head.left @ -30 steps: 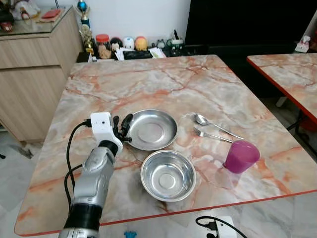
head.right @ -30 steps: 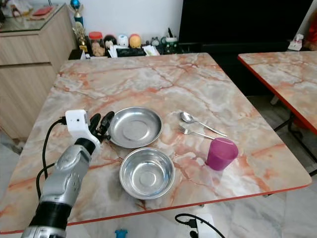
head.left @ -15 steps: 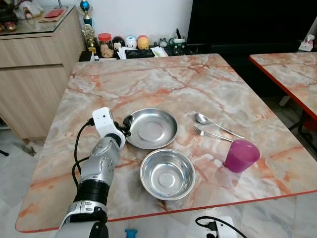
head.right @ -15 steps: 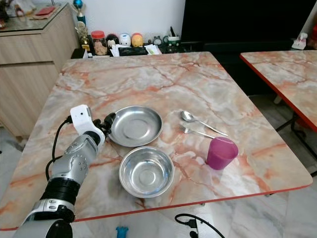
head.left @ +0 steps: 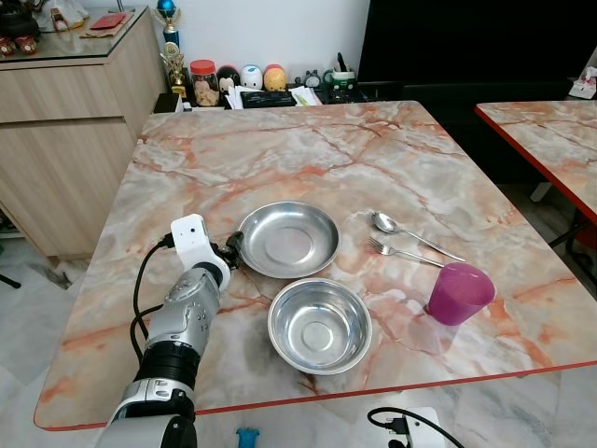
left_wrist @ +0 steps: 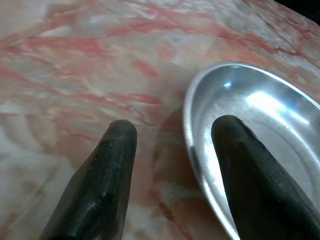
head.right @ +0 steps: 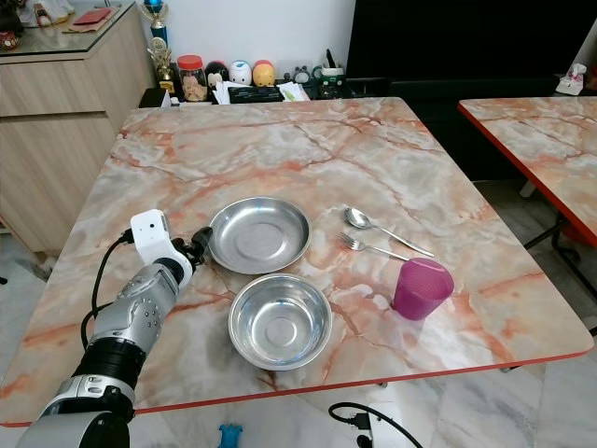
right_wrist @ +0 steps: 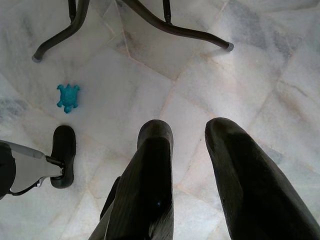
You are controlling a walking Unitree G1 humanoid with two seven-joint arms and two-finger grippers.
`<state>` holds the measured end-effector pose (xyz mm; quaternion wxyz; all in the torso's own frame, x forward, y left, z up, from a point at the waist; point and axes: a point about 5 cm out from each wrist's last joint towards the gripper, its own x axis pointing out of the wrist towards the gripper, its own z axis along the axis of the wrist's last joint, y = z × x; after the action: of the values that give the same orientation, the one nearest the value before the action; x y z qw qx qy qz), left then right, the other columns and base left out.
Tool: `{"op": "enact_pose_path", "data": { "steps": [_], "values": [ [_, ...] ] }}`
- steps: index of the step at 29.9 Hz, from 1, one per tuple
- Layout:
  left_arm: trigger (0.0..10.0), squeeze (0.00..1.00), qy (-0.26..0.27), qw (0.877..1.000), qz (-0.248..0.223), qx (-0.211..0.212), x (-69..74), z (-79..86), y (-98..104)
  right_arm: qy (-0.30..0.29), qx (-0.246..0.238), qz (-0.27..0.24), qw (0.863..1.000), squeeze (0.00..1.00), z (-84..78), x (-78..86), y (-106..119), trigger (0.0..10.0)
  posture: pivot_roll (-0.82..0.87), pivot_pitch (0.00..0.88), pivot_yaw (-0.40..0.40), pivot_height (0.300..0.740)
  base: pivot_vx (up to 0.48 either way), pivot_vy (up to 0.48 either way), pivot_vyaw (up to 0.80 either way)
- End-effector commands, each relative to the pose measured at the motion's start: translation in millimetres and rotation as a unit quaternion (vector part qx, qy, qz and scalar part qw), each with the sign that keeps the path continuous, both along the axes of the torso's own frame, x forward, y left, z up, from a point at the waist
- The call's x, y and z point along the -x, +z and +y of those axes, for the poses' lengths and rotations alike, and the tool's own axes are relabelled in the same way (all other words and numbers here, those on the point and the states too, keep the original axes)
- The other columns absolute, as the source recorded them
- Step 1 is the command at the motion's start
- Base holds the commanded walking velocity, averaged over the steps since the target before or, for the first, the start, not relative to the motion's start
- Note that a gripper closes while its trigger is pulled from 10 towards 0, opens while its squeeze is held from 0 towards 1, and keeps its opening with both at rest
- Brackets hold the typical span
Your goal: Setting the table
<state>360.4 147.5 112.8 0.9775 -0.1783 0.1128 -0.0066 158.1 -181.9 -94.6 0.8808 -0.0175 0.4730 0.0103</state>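
A shallow steel plate (head.left: 287,239) lies mid-table, with a steel bowl (head.left: 319,325) just in front of it. To their right are a spoon (head.left: 384,223), a fork (head.left: 392,250) and a purple cup (head.left: 459,292). My left gripper (head.left: 231,250) is low at the plate's left rim and open. In the left wrist view, one finger (left_wrist: 250,165) is over the plate (left_wrist: 260,110) and the other finger (left_wrist: 107,165) is over the bare marble table (left_wrist: 75,75), so the rim runs between them. My right gripper (right_wrist: 190,130) hangs open above the floor.
A second marble table (head.left: 550,131) stands to the right across a gap. A wooden cabinet (head.left: 65,121) is at the left, and jars and small items (head.left: 261,79) sit behind the table. On the floor are a turquoise toy (right_wrist: 67,96) and a table's legs (right_wrist: 170,27).
The left arm has sunk toward the table, bringing its fingers down to the plate's left rim. The camera has shifted slightly. The dishes have not moved.
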Motion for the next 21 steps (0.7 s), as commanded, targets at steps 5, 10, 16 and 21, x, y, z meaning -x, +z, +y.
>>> {"op": "enact_pose_path", "data": {
  "steps": [5, 10, 16, 21],
  "values": [
    [10.0, 0.0, -0.012, 1.0, 0.006, -0.012, 1.5, -4.3, -6.3, -0.001, 0.001, 0.002, 1.0, 0.0, -0.5, 0.9, -0.3, 10.0, 0.11, 0.0, -0.029, 0.74, 0.0, 0.0, 0.0],
    [10.0, 0.0, -0.008, 1.0, 0.005, -0.021, 1.3, -3.9, -7.2, 0.0, 0.001, 0.001, 1.0, 0.0, -0.7, 0.6, -0.2, 10.0, 0.11, 0.0, -0.029, 0.74, 0.0, 0.0, 0.0],
    [10.0, 0.0, -0.007, 0.999, 0.001, -0.036, -0.6, -4.5, -6.5, 0.0, 0.002, 0.001, 1.0, 0.0, -1.0, -0.1, 0.1, 10.0, 0.11, 0.0, -0.028, 0.74, 0.0, 0.0, 0.0],
    [10.0, 0.0, -0.008, 0.998, -0.005, -0.055, -2.7, -7.5, -5.0, -0.001, 0.002, 0.0, 1.0, 0.0, -1.0, -0.1, 0.1, 10.0, 0.11, 0.0, -0.026, 0.74, 0.0, 0.0, 0.0]
  ]
}}
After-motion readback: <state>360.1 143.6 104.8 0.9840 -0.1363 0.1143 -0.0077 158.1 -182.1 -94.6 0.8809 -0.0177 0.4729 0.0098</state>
